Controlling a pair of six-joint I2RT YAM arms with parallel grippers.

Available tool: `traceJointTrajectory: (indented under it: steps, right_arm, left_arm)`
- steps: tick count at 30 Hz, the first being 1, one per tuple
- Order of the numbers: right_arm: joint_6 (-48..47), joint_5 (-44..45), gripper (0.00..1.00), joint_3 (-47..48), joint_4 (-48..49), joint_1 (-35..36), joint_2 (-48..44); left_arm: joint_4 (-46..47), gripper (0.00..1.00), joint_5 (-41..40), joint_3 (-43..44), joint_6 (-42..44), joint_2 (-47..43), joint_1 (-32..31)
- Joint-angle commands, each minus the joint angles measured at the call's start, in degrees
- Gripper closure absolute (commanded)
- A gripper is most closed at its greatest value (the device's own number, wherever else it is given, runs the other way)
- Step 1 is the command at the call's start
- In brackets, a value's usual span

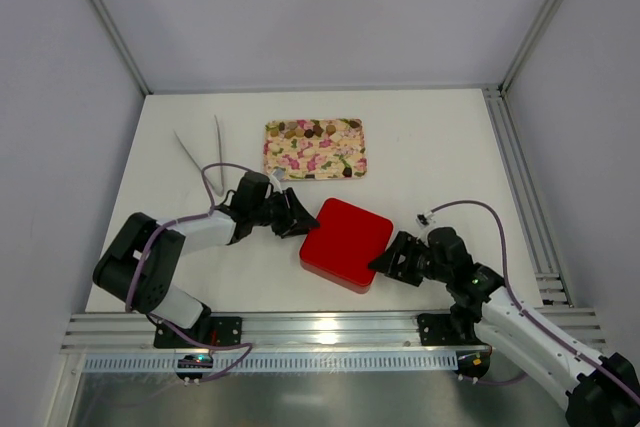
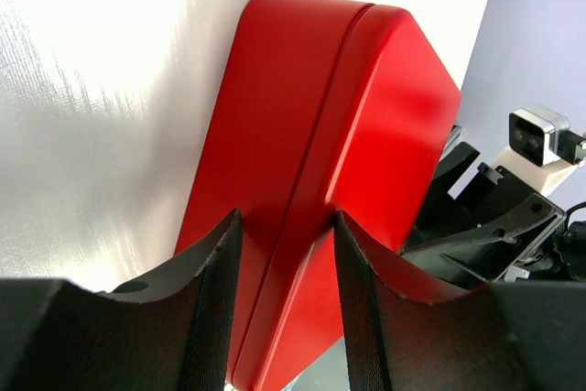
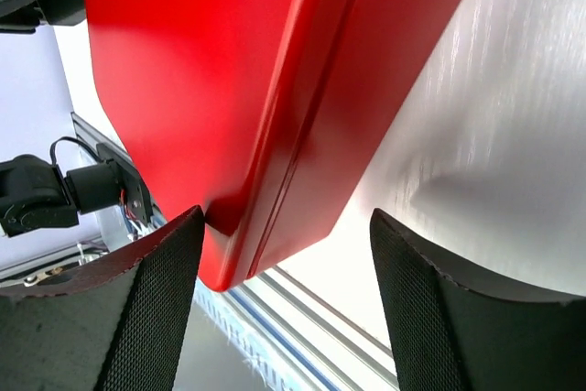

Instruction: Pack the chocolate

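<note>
Now, left end effector [image 1: 298, 217]: clenched on the upper-left corner of the red square box [image 1: 346, 244], we judge.
Right end effector [image 1: 388, 263]: released, straddling its lower-right corner.
Chocolate [image 1: 303, 130]: small brown pieces on the flowered rectangular tray [image 1: 335, 162], above the box; left arm nearer.

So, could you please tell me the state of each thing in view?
Red box: closed, lid on.
Flowered tray: chocolates along its far edge.
Tongs: lying open.
Left tool: closed on box corner.
Right tool: open around opposite corner.
</note>
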Motion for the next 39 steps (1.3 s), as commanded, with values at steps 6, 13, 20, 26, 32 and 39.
traceJointTrajectory:
  steps: [6, 13, 20, 26, 32, 39]
  right_arm:
    - [2.5, -2.0, 0.27, -3.2, -8.4, 2.0, -2.5]
    - [6.5, -1.9, 0.29, -5.7, -3.6, 4.6, -2.5]
    - [11.8, 1.4, 0.32, -7.3, 2.6, 9.7, 0.5]
    - [13.5, 3.6, 0.44, -10.1, 4.7, 10.0, 2.6]
    - [14.6, 6.6, 0.58, -11.4, 2.4, 10.1, 1.5]
    - [14.5, 9.2, 0.73, -10.7, 0.4, 10.2, 2.2]
  left_arm:
    - [-12.0, 0.58, -8.5, -3.4, 2.3, 1.7, -0.3]
    - [-11.5, 0.58, -8.8, -3.7, 1.6, 1.5, -0.3]
    - [-10.8, 0.58, -8.9, -4.2, 1.0, 1.7, -0.5]
    - [-10.8, 0.58, -9.4, -5.2, 0.6, 1.5, -1.0]
    - [-10.7, 0.58, -9.4, -5.8, 0.5, 1.9, -1.5]
    - [-9.3, 0.59, -9.7, -5.7, 0.2, 2.4, -2.8]
